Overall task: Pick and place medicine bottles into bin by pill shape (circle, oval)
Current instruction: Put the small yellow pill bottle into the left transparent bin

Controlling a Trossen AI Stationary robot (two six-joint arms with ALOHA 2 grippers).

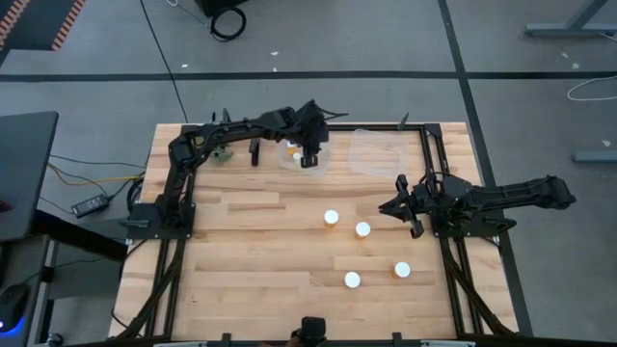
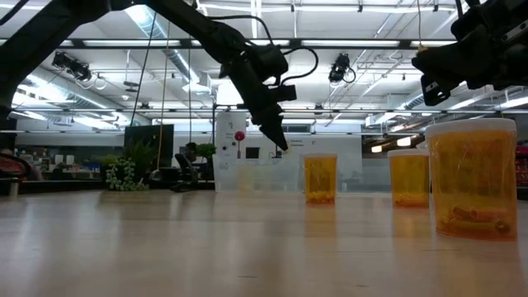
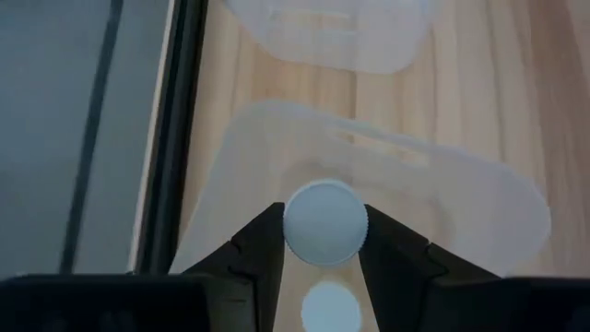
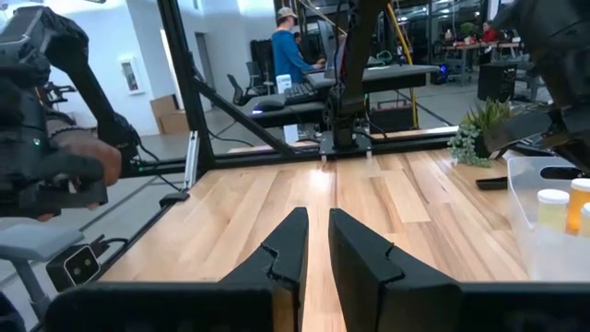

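The left pincer (image 3: 323,242) grips a medicine bottle (image 3: 324,221) by its white cap, above the clear bin (image 1: 304,154) at the high view's upper centre. Best to lower it inside the rim before releasing. The right pincer (image 4: 316,242) waits closed and empty over the counter (image 1: 251,260).

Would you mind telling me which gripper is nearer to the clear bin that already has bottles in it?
Left. The left gripper hangs over that bin, holding a white-capped bottle. The right gripper waits off to the side, above bare table.
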